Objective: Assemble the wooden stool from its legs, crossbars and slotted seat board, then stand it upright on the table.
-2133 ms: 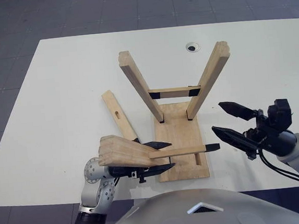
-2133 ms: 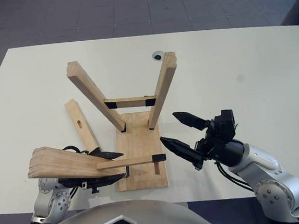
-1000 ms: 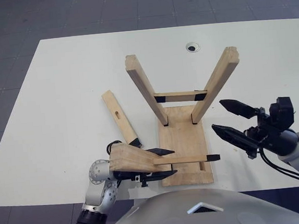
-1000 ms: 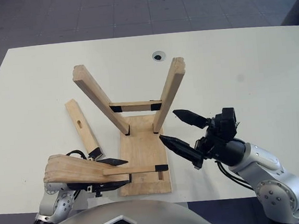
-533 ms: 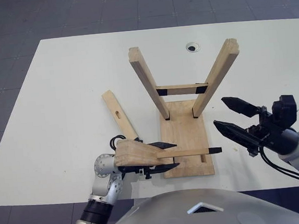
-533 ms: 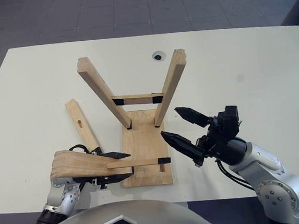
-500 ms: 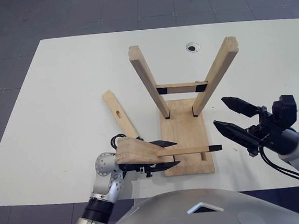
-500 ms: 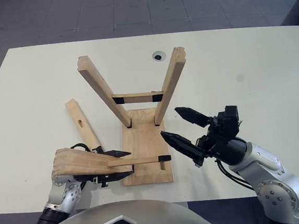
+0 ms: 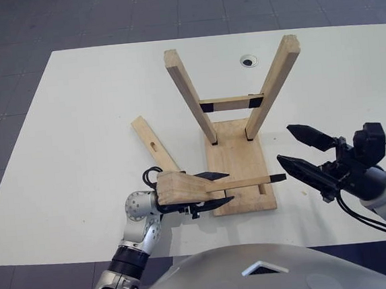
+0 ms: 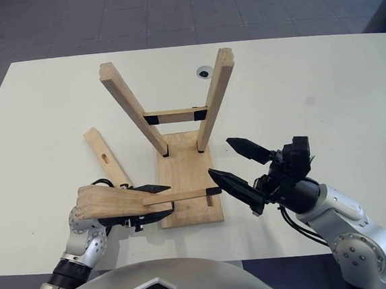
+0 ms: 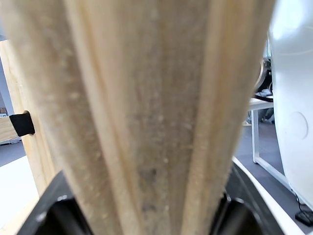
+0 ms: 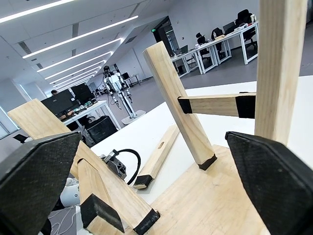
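The slotted seat board [image 9: 238, 161] lies flat on the white table. Two legs [image 9: 188, 94] [image 9: 273, 83] stand in its far end, splayed apart and joined by a crossbar [image 9: 231, 103]. A third leg [image 9: 154, 146] lies loose left of the board. My left gripper [image 9: 222, 187] is shut on a fourth leg [image 9: 180, 188], held upright but leaning at the board's near left corner. That leg's thin crossbar [image 9: 247, 182] reaches across the board's near end. The same leg [image 11: 146, 122] is close up in the left wrist view. Right of the board, my right gripper [image 9: 285, 143] stands open with nothing between its fingers [image 12: 34, 181].
A round cable hole [image 9: 248, 60] sits in the table [image 9: 76, 127] behind the standing legs. The near table edge runs under both arms. Bare table surface stretches to the far left and far right.
My left gripper has carried the leg and its crossbar right and further over the board's near end. The board with its two standing legs has shifted slightly right. The right gripper has barely moved.
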Robot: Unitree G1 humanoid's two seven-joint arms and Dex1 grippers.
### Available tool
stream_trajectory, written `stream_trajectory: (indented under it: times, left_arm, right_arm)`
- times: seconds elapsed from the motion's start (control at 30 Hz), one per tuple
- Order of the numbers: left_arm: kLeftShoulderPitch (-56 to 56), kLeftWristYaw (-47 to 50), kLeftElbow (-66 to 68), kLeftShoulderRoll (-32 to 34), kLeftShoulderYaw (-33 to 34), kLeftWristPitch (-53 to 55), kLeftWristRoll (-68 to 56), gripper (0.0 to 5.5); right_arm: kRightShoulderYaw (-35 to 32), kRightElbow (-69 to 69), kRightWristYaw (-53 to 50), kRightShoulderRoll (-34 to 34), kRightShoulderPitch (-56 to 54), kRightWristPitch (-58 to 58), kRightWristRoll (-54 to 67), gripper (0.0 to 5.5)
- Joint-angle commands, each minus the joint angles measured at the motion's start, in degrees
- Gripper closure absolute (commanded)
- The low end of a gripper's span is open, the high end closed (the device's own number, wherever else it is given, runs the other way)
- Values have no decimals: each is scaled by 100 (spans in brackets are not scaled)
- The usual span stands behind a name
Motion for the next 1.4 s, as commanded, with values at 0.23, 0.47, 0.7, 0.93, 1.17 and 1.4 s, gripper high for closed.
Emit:
stream_trajectory:
  times: [0.23, 0.47, 0.7, 0.93, 1.17, 1.4]
  left_arm:
    - [217, 248, 1126, 1039, -405, 84, 1795, 345]
    - [228, 400, 1050, 1253, -668, 1113, 1479, 345]
    - [263, 346, 644, 1364, -773, 2230, 732, 345]
    - [200, 504, 617, 1547, -1003, 2679, 1086, 345]
    - [116, 810, 1124, 1411, -1130, 2236, 1605, 345]
    - [-4, 1539, 1208, 1473, -1408, 2262, 2382, 345]
  right_arm:
    - [-171, 36, -59, 94, 68, -31, 73, 0]
    - [-271, 127, -220, 118, 6, -1, 150, 0]
    - [-310, 99, -309, 134, -13, 5, 195, 0]
    - [-359, 53, -406, 108, -39, 12, 270, 0]
    - [-431, -6, -523, 94, -55, -7, 344, 0]
    - [-408, 39, -544, 98, -80, -1, 333, 0]
